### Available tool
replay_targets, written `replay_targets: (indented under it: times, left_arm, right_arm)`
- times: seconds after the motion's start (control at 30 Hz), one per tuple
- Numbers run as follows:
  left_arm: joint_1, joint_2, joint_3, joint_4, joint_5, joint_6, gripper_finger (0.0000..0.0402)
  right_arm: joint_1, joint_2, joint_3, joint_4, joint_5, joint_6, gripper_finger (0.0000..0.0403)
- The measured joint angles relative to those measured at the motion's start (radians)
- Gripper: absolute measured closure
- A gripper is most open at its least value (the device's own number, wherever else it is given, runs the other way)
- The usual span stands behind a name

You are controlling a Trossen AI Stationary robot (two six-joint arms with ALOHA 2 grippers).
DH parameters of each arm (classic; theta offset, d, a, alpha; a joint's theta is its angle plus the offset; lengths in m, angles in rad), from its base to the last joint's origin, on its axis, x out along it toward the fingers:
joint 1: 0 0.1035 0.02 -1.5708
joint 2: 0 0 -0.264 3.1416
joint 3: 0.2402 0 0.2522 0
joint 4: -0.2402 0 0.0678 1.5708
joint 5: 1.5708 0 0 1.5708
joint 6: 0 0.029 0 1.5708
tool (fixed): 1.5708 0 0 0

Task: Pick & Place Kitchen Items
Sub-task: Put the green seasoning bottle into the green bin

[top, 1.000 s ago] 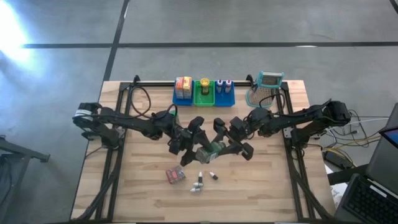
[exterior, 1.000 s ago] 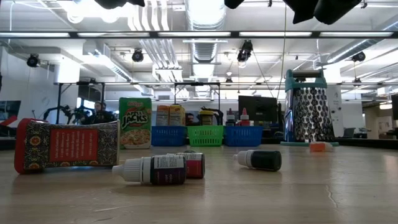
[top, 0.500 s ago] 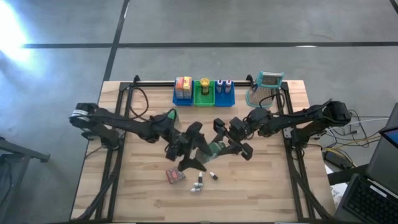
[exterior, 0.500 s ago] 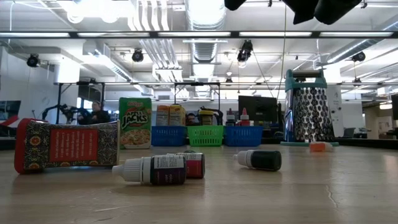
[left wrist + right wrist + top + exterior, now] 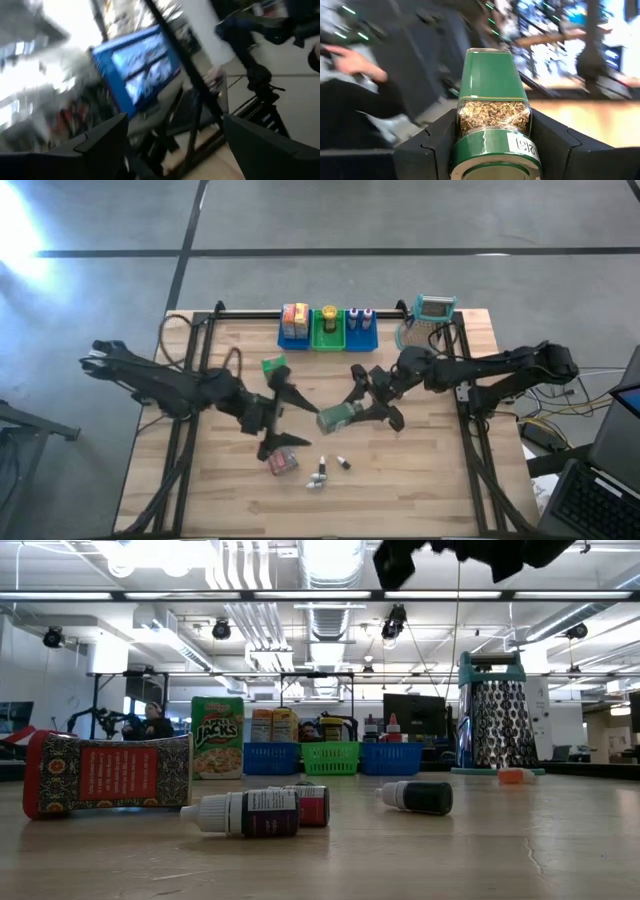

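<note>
A green jar (image 5: 337, 418) with a clear middle full of dried flakes hangs above the table's middle, and my right gripper (image 5: 366, 406) is shut on it. The jar (image 5: 492, 110) fills the right wrist view. My left gripper (image 5: 280, 418) stands open left of the jar, apart from it, with nothing between its fingers (image 5: 100, 142). On the table lie a red packet (image 5: 282, 463), four small bottles (image 5: 320, 475) (image 5: 343, 463) and a green cereal box (image 5: 272, 365). The low view shows the packet (image 5: 105, 775), the upright box (image 5: 217, 737) and the bottles (image 5: 245, 813) (image 5: 415, 797). My right gripper pinches the jar between its two fingers at the green end nearest the wrist (image 5: 465, 150), one finger (image 5: 432, 142) on each side. The fingers come about level from the table's right and lie along the jar. It is lifted clear, lying about level, its far end toward my left gripper.
Blue, green and blue bins (image 5: 328, 330) holding boxes and bottles stand in a row at the far edge, also seen in the low view (image 5: 330, 757). A metal grater (image 5: 432, 315) with a teal handle stands right of them. Bare wood lies along the near edge.
My left gripper has opened, let go of the green jar and drawn back toward the table's left edge, rising and turning. The jar has stayed lifted in my right gripper.
</note>
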Motion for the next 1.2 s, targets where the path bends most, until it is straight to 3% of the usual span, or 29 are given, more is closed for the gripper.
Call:
replay_targets:
  times: [0.2, 0.53, 1.0, 1.2]
  left_arm:
    - [-0.005, -0.118, -0.013, -0.267, -0.137, -0.320, 0.0076]
    - [-0.003, -0.143, -0.240, -0.088, -0.392, -0.495, 0.0076]
    - [-0.003, -0.144, -0.563, 0.392, -0.399, -0.572, 0.0076]
    - [-0.003, -0.150, -0.599, 0.447, -0.399, -0.578, 0.0076]
  right_arm:
    - [-0.093, -0.037, 0.087, -0.448, 0.146, -0.151, 0.0209]
    - [-0.227, 0.108, 0.437, -1.063, 0.464, -0.427, 0.0208]
    - [-0.306, 0.353, 0.807, -1.380, 0.477, -0.559, 0.0207]
    - [-0.319, 0.469, 0.938, -1.468, 0.512, -0.608, 0.0209]
